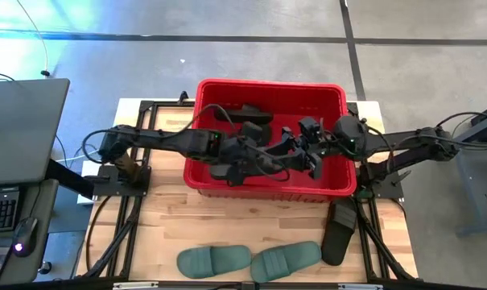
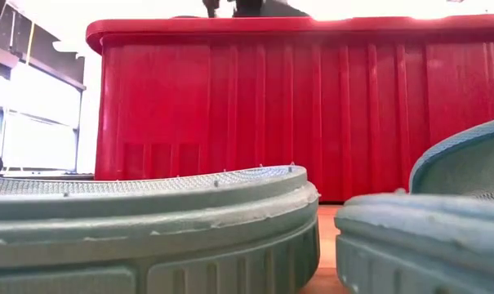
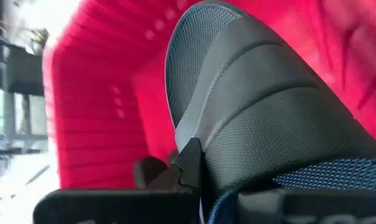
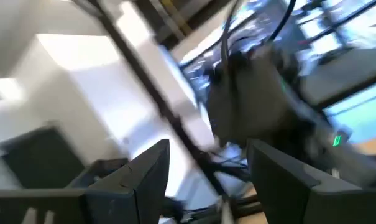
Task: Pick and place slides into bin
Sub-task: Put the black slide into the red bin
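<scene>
The red bin stands at the table's far middle and fills the low view. Black slides lie inside it, one at the far wall. My left gripper reaches into the bin from the left and is shut on a black slide. My right gripper is open and empty over the bin's right part. Two sage-green slides lie soles down near the table's near edge. One black slide lies on the table at the near right. My left gripper holds the black slide by its side edge next to the wide strap. One dark finger lies against it, and the slide itself hides the other finger's tip. The slide stands tilted up before the fingers inside the bin. I cannot tell whether it rests on the bin's floor.
The bin's thick rim and ribbed walls rise high above the table. The two green slides lie right in front of the low camera. Black arm frames run along both table sides. A desk with a keyboard stands left.
</scene>
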